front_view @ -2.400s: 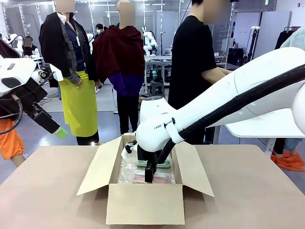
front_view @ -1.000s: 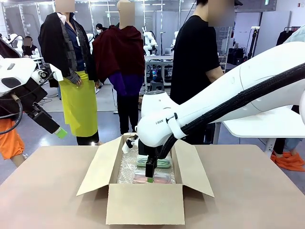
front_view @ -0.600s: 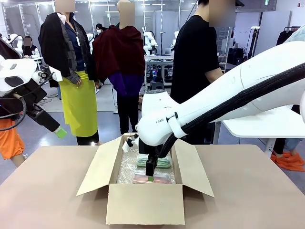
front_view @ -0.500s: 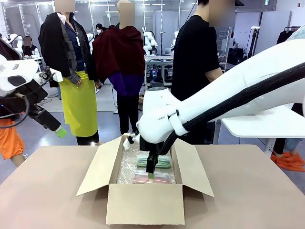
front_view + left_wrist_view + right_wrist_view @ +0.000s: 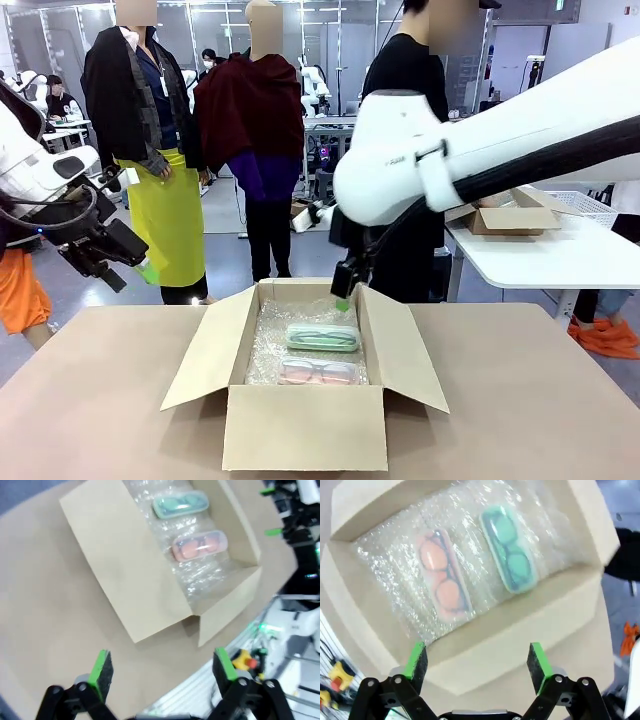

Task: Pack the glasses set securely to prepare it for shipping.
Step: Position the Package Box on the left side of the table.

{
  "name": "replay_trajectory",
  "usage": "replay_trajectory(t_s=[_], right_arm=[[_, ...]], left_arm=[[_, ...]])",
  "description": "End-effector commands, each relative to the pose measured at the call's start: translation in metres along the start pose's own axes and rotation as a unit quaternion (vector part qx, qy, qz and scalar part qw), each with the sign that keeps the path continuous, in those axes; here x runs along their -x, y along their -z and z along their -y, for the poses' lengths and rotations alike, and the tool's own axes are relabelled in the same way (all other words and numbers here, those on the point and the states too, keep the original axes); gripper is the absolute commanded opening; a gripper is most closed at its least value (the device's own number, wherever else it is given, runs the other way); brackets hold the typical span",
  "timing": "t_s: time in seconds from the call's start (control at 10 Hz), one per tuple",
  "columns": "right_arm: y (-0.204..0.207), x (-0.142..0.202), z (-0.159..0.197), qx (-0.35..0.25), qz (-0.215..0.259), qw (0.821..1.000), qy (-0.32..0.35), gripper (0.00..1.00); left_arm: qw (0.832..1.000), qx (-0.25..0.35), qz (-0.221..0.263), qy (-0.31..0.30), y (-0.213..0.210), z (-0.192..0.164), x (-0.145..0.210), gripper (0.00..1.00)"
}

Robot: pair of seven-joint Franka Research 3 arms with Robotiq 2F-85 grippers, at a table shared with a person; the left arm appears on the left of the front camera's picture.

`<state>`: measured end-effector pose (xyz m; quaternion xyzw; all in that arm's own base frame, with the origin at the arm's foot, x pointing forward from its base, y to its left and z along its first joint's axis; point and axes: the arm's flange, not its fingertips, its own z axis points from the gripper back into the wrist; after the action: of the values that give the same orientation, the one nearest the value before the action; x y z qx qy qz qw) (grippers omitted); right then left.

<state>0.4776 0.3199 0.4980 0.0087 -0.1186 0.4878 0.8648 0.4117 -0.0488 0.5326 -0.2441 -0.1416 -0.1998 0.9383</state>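
the mint-green case (image 5: 322,337) and the pink case (image 5: 320,372) lie side by side on bubble wrap (image 5: 265,350) inside the open cardboard box (image 5: 305,430) on the bench (image 5: 90,400). the right jaws hang released and empty above the box's far rim. the left jaws, released and empty, hover well off to the left.

front: level, across table (image 5: 530,400) | 2 wrists: high, looking down | shared: box (image 5: 305,425)

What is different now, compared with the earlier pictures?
The robot's right hand rose out of the cardboard box, open and empty. The left hand shifted slightly toward the box. The pink case and the mint-green case stayed on the bubble wrap; the box did not move.
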Motion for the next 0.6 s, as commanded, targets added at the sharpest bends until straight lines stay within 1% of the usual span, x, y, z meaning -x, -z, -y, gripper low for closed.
replay_trajectory(t_s=[0.0,0.1,0.2,0.3,0.4,0.5], right_arm=[[-0.026,0.048,-0.016,0.035,0.019,0.992,0.122,1.00],[-0.044,0.069,-0.021,0.051,0.034,0.982,0.177,1.00],[-0.066,0.096,-0.020,0.047,0.062,0.976,0.201,1.00],[-0.078,0.113,-0.019,0.045,0.078,0.971,0.221,1.00],[-0.085,0.129,-0.026,0.088,0.097,0.964,0.233,1.00],[-0.092,0.140,-0.037,0.073,0.108,0.959,0.251,1.00]], left_arm=[[0.996,0.094,-0.010,0.005,0.004,-0.026,-0.009,1.00],[0.989,0.144,-0.019,-0.002,0.009,-0.037,-0.009,1.00],[0.984,0.176,-0.025,-0.014,0.016,-0.048,-0.010,1.00],[0.979,0.195,-0.053,-0.014,0.024,-0.059,-0.012,1.00],[0.977,0.205,-0.048,-0.016,0.046,-0.085,-0.015,1.00],[0.972,0.224,-0.060,-0.039,0.047,-0.086,-0.017,1.00]])
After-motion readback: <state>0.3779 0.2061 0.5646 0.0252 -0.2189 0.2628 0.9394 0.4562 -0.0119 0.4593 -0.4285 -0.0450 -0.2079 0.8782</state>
